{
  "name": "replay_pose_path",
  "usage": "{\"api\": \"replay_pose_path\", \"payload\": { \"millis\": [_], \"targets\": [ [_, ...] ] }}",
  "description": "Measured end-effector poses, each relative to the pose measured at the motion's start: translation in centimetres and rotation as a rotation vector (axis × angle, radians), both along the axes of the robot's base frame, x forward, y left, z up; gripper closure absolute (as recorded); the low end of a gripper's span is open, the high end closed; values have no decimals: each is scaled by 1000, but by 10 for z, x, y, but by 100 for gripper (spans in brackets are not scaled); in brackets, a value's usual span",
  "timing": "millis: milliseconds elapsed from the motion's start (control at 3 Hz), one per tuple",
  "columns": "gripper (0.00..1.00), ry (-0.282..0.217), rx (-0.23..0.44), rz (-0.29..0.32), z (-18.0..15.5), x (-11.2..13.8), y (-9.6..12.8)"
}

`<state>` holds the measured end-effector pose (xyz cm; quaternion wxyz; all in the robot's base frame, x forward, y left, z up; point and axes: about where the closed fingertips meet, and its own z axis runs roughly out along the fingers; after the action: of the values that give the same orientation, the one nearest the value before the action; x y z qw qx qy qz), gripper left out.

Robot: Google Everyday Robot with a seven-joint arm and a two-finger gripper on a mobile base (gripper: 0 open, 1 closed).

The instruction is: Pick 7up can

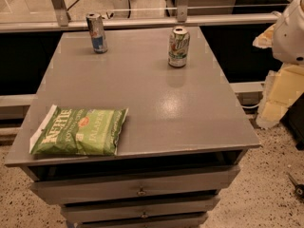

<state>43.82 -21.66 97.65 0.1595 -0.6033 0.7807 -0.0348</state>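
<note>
Cab. top (142, 94): 7up can (178, 46) x1, blue can (97, 32) x1, bag (78, 130) x1; gripper at right edge.

Showing as a rounded white shell (290, 32) with cream gripper fingers at the upper right edge, being cut off by the frame on its right side. Looking smooth and slightly glossy, curving like part of a dome or a joint housing. Shading from bright white across the top to pale grey towards the lower rim. Carrying a small dark spot close to that lower rim, too small for telling screw from hole. Leaving the gripper in view below the shell, partly beyond the frame, with its cream colour and blocky shape showing.
</note>
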Motion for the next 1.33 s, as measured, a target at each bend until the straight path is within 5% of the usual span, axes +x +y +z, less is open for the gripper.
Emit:
{"api": "replay_pose_path", "payload": {
  "millis": [667,1000,1333],
  "targets": [
    [0,-45,60,-8,-4,18,-3],
    [0,-129,201,-43,-38,85,8],
    [0,-191,278,-82,-55,127,18]
  ]
}}
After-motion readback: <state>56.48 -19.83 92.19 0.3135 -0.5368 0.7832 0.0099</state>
